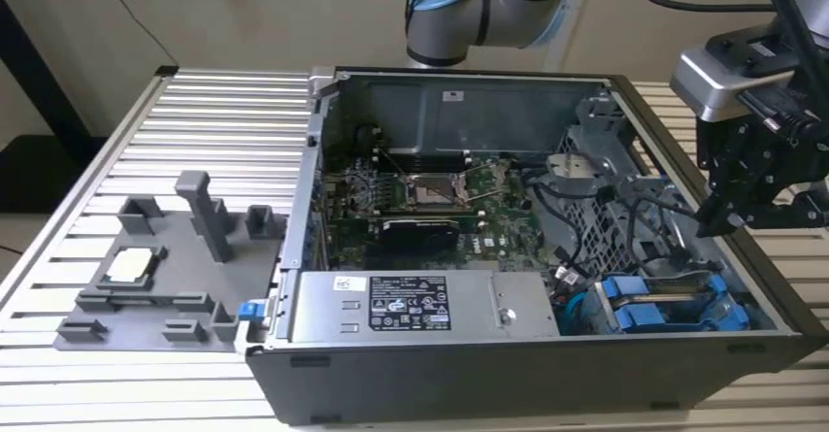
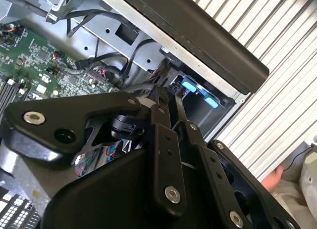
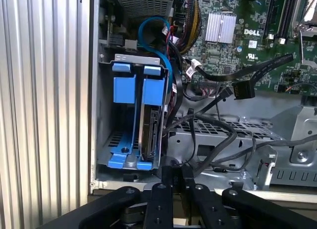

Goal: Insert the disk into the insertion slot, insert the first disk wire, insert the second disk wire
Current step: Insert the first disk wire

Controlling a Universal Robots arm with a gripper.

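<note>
The disk (image 3: 148, 132) stands on edge in its blue carrier (image 3: 151, 90) inside the insertion slot (image 3: 105, 115), a grey metal cage at the case's corner. An empty blue carrier (image 3: 123, 88) sits beside it. The blue carriers (image 1: 658, 306) also show at the near corner on the exterior view's right. My gripper (image 3: 176, 170) hovers just outside that cage by the case wall, fingers closed on a black cable. In the exterior view the gripper (image 1: 716, 224) hangs over the case's wall on the exterior view's right. A loose black connector (image 3: 242, 89) on a flat cable lies over the board.
Black cables (image 3: 213, 140) tangle over the perforated grey cage (image 3: 233, 130) close to my fingers. A blue cable (image 3: 154, 28) loops above the carriers. The power supply (image 1: 414, 306) fills the front. A grey fixture (image 1: 169, 257) sits on the slatted table. A person's hand (image 2: 273, 182) is nearby.
</note>
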